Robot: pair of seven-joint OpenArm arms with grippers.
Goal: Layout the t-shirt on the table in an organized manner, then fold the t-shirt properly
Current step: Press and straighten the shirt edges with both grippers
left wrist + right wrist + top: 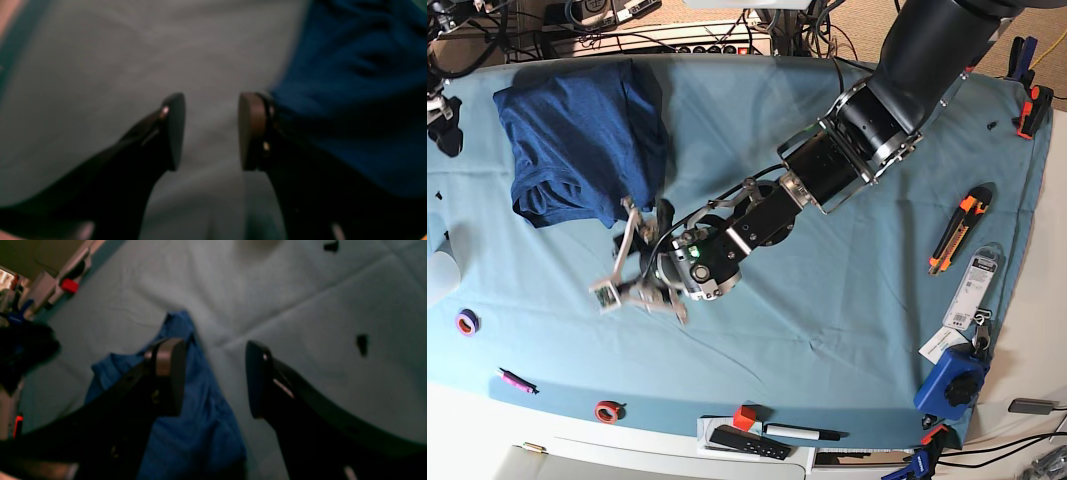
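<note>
The table [847, 330], draped in light teal cloth, takes up nearly the whole base view. On it, toward that view's upper left corner, the t-shirt [577, 130] lies in a dark blue, wrinkled heap, doubled over itself and not spread flat.

My left arm [857, 140] reaches in from the upper right of the base view and ends just below the heap's lower edge. My left gripper [211, 131] stands partly open with only bare cloth between its pads. It holds nothing, and the shirt's edge lies just beside the outer face of one finger [252, 130].

My right gripper [215, 378] hangs over the table with its jaws wide apart and nothing in them. Blue fabric runs below and behind one finger [168, 373], and the gap between the fingers shows mostly table cloth.

Smaller things sit along the margins: an orange utility knife [957, 230] to the right, a red tape roll [607, 410] and a purple ring [467, 322] near the front edge.
</note>
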